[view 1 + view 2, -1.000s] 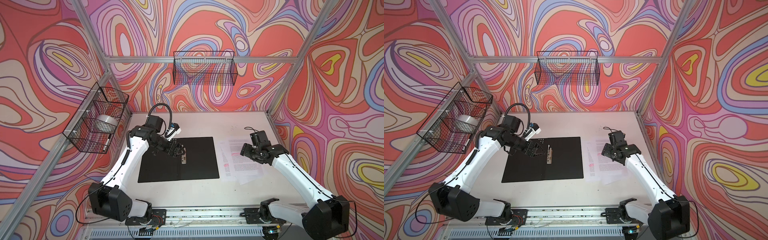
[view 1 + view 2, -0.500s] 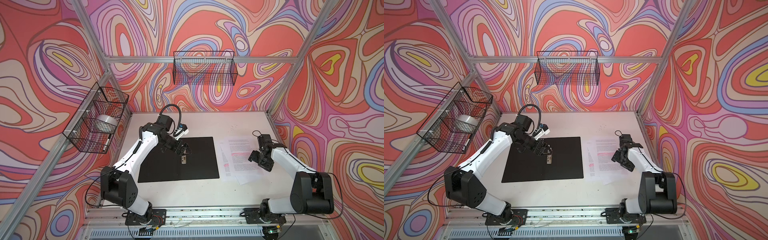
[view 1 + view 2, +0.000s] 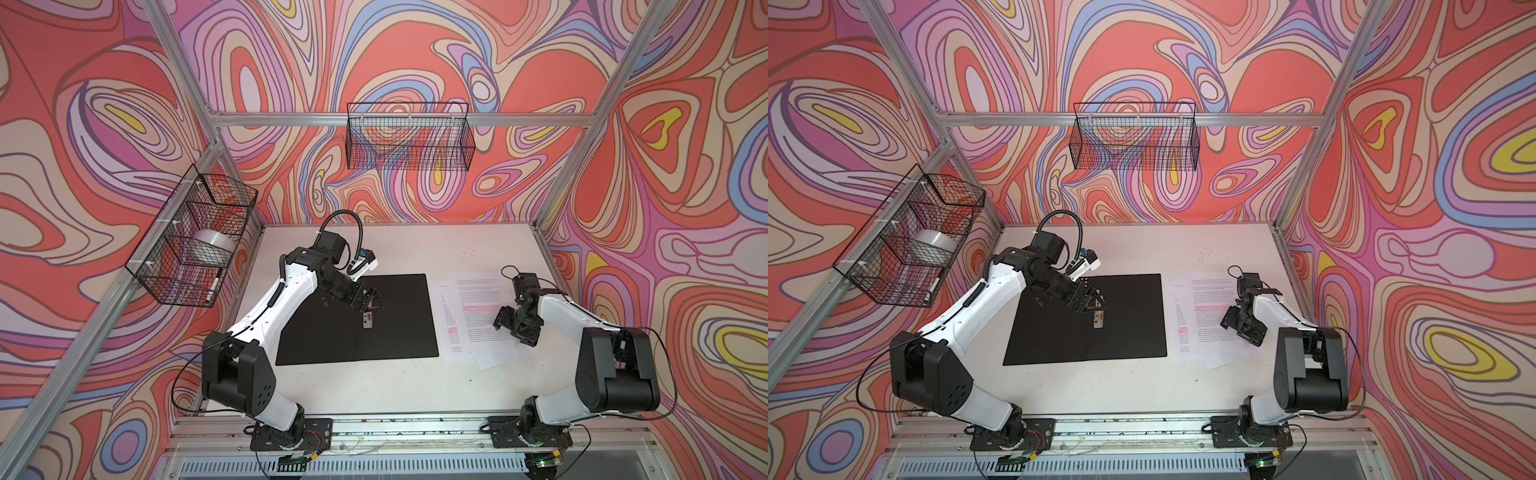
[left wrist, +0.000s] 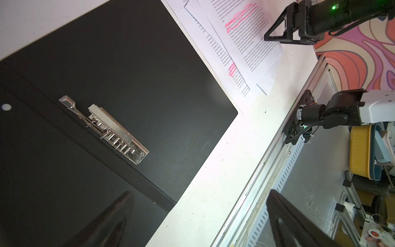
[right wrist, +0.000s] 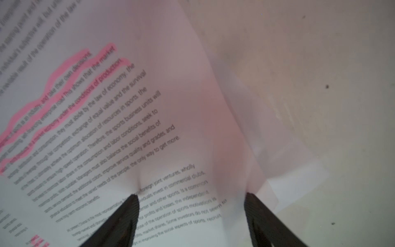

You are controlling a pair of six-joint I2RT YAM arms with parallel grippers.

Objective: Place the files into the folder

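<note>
The folder [image 3: 399,328] [image 3: 1129,332] [image 4: 149,74] lies open and flat on the table, black inside up, with its metal clip [image 3: 367,321] [image 3: 1098,321] [image 4: 111,130] along the spine. My left gripper [image 3: 370,302] [image 3: 1099,306] [image 4: 199,192] hovers open well above the clip, holding nothing. The files [image 3: 473,299] [image 3: 1204,299] [image 4: 245,38] [image 5: 128,128], white sheets with pink-highlighted text, lie fanned right of the folder. My right gripper [image 3: 513,330] [image 3: 1241,328] [image 5: 191,194] stands open with both fingertips [image 5: 133,203] pressed on the top sheet near its right edge, which bulges up between them.
A wire basket [image 3: 409,137] hangs on the back wall. Another wire basket [image 3: 195,241] on the left wall holds a white bowl-like object. An aluminium rail [image 3: 415,424] runs along the table's front edge. The right wall frame stands close behind the files.
My right arm folded back and its gripper came down onto the files nearer their right edge. My left arm rose at the elbow and its gripper shifted slightly right over the clip.
</note>
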